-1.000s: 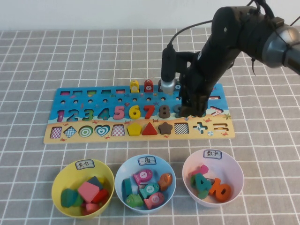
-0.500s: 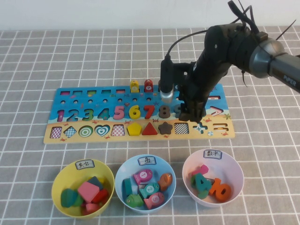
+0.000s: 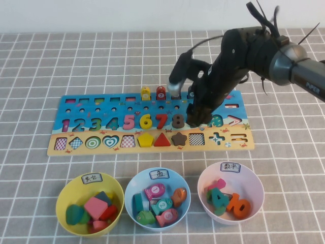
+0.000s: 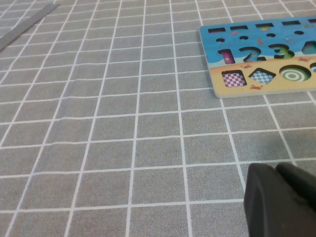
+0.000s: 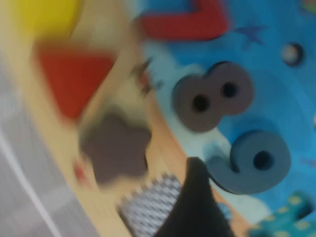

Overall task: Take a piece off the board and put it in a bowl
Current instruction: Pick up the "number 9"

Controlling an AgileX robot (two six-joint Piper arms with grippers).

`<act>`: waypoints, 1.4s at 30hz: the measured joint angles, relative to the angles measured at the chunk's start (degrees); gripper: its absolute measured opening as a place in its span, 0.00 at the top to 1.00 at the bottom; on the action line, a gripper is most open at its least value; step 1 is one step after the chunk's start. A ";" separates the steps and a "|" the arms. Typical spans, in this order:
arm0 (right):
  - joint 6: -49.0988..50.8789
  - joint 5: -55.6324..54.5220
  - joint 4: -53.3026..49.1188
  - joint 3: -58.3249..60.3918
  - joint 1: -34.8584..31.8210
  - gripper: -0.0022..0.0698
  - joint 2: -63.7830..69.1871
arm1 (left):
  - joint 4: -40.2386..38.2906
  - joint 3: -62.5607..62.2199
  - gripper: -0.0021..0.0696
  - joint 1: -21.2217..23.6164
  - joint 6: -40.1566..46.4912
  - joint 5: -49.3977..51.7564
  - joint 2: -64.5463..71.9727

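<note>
Slate-blue numeral 9 (image 5: 254,160): seated in the board (image 3: 101,104) beside brown numeral 8 (image 5: 212,96), right gripper (image 3: 199,118) poised over it, jaws wide; the 8 could be nudged if closure is misaligned; left gripper (image 4: 279,200) parked, fingers closed.

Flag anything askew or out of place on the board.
Nothing stands out. The board lies flat, the 9 sits beside the 8, the right hand hangs over it, the left hand rests off the board's end.

Slate-blue 9 (image 5: 256,160) flat in board (image 3: 81,145); pale-pink bowl (image 3: 256,195) near.
</note>
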 joint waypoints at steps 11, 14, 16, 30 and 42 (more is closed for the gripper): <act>52.82 3.90 -0.37 -3.91 0.23 0.34 0.00 | 0.00 0.00 0.98 0.00 0.00 0.00 0.00; 55.23 5.36 -1.27 -6.26 0.85 0.34 0.00 | 0.00 0.00 0.98 0.00 0.00 0.00 0.00; 57.46 6.72 -2.61 -7.44 1.67 0.34 0.00 | 0.00 0.00 0.98 0.00 0.00 0.00 0.00; 64.96 12.53 -10.77 -8.62 2.84 0.34 1.60 | 0.00 0.00 0.98 0.00 0.00 0.00 0.00; 67.62 11.98 -9.00 -8.98 2.84 0.34 3.81 | 0.00 0.00 0.98 0.00 0.00 0.00 0.00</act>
